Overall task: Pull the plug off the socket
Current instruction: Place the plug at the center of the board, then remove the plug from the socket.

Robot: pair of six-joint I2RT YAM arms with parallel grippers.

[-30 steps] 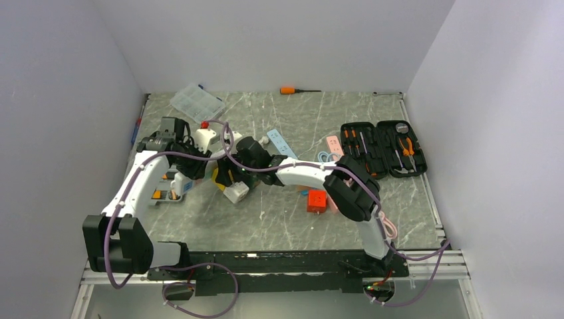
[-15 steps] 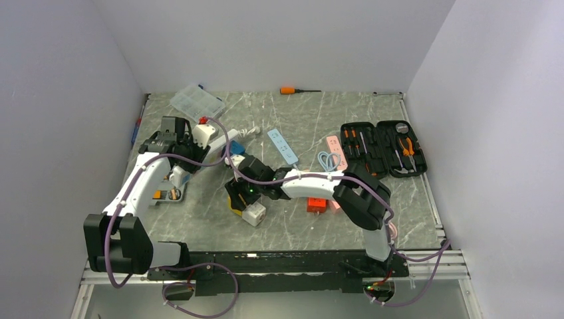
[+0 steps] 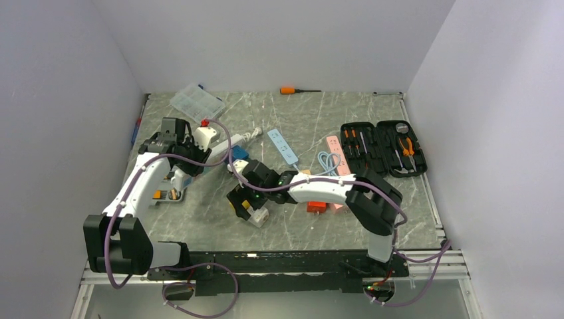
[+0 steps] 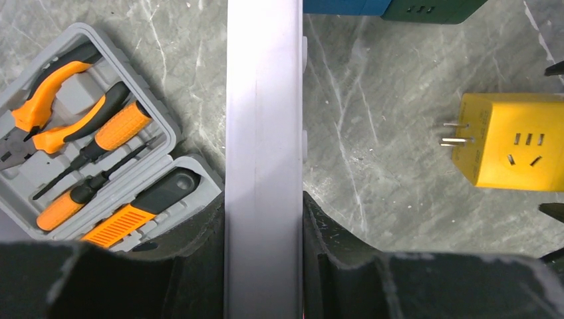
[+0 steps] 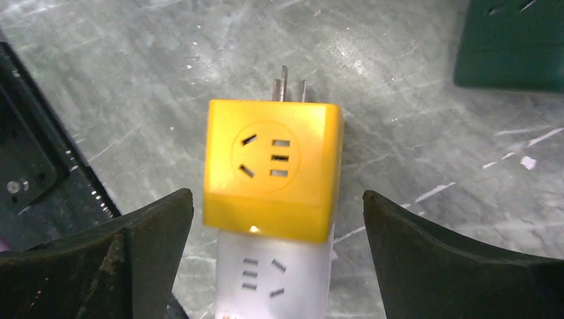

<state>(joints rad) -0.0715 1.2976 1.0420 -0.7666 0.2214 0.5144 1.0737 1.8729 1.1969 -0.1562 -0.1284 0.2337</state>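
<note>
right gripper (image 5: 276, 199): hanging wide open over plug (image 5: 273, 169), gripping nothing | plug: lying near desk (image 3: 299, 119) front edge, prongs showing, white cube (image 5: 273, 279) touching it | left gripper (image 4: 264, 212): squeezing socket (image 4: 264, 100)

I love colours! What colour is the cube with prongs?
The cube is yellow; right wrist view shows it best.

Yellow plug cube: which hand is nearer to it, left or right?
Right. The right hand hangs open over the yellow plug cube, a finger on either side. The left hand is away to its left, gripping the white power strip.
</note>
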